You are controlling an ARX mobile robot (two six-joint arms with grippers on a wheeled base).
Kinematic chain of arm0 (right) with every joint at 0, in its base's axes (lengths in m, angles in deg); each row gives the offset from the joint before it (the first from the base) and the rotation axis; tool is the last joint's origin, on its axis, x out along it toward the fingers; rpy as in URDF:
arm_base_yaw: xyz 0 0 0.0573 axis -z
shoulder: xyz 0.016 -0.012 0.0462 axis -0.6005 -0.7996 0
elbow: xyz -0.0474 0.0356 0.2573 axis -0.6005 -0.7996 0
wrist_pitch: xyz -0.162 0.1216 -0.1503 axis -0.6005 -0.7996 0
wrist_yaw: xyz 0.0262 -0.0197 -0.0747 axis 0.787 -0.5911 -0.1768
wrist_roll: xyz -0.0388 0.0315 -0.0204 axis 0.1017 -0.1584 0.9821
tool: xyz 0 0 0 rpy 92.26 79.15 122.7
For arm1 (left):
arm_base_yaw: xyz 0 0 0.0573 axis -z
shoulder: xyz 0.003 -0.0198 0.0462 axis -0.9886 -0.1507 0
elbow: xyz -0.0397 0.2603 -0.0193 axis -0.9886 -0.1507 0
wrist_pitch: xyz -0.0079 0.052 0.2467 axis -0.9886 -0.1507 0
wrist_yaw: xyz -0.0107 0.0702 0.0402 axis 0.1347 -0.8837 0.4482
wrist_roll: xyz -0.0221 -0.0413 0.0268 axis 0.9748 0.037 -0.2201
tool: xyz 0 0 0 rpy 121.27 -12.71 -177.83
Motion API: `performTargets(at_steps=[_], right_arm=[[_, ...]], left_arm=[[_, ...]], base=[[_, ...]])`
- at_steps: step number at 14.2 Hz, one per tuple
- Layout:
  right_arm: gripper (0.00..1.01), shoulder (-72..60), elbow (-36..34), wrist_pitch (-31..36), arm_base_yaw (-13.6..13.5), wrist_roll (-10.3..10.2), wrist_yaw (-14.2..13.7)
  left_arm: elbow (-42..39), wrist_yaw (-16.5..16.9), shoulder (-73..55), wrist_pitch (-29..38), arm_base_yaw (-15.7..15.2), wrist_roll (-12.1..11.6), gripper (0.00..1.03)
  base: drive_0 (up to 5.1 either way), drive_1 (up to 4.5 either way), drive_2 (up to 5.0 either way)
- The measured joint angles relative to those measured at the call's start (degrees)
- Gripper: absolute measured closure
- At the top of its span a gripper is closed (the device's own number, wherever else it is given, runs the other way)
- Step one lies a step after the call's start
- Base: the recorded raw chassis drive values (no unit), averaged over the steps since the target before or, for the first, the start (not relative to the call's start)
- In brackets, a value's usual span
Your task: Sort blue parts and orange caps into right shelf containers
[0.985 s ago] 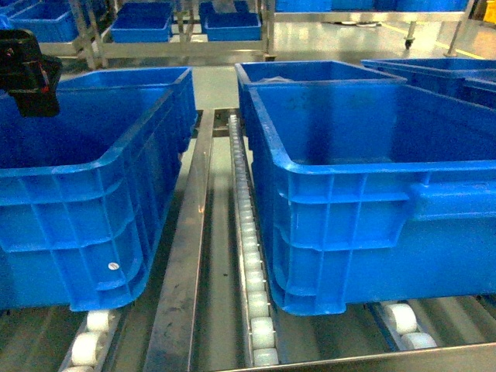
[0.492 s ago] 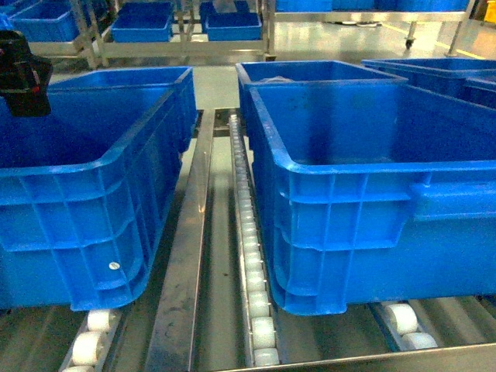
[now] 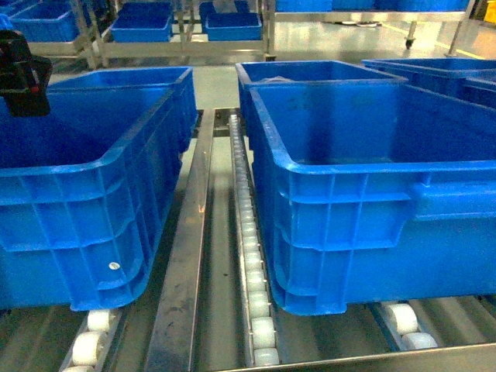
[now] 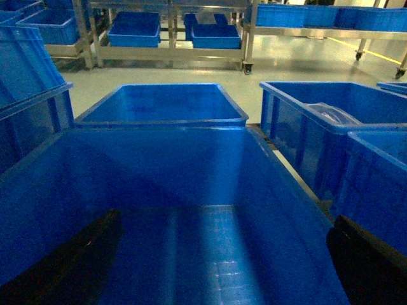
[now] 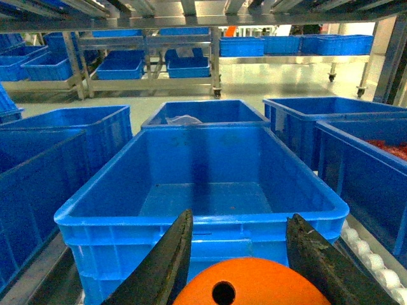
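Nearest, right gripper clamped on 1 orange cap, poised just short of the near rim of an empty blue crate. Farther left, left gripper spread wide, holding nothing, now drawn slightly leftward over the left crate. Drop into the right-hand crate likely next.

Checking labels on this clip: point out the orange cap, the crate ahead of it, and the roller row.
orange cap (image 5: 245,283), right wrist view, flat top.
blue crate (image 5: 203,219), right wrist view, near rim.
roller row (image 3: 252,256), head view, mid-row roller.
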Motion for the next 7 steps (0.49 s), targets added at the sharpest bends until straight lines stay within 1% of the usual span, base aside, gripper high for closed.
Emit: performTargets(at_steps=[7], right_arm=[[0.61, 0.0, 0.0, 0.0, 0.0, 0.0, 0.0]], left_arm=[[0.0, 0.0, 0.0, 0.0, 0.0, 0.0, 0.05]], base=[[0.0, 0.0, 0.0]])
